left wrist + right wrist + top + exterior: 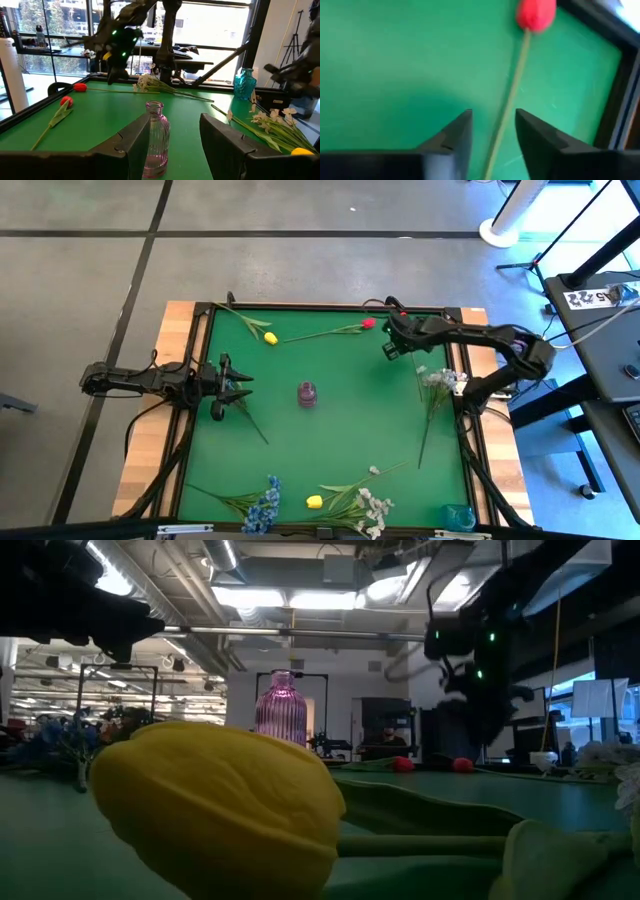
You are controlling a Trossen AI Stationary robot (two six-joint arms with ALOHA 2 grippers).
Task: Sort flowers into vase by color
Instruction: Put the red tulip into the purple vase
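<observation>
A clear purple vase (307, 393) (155, 137) (280, 705) stands upright mid-table. My left gripper (237, 385) (175, 145) is open, level, and points at the vase from the table's left, well short of it. My right gripper (390, 348) (492, 132) hovers open near the far right corner. Its fingers stand either side of a red tulip's thin stem (512, 90), with the bud (536, 14) (403, 311) ahead of them, and I see no touch. A second red tulip (368, 324) and a yellow one (270, 338) lie flat near the far edge.
Along the near edge lie a blue spray (262, 505), a yellow tulip (314, 501) (220, 805) and a white spray (375, 505). Another white spray (440, 380) lies by the right rim. A teal vase (460, 517) stands in the near right corner. A raised dark rim (330, 307) frames the mat.
</observation>
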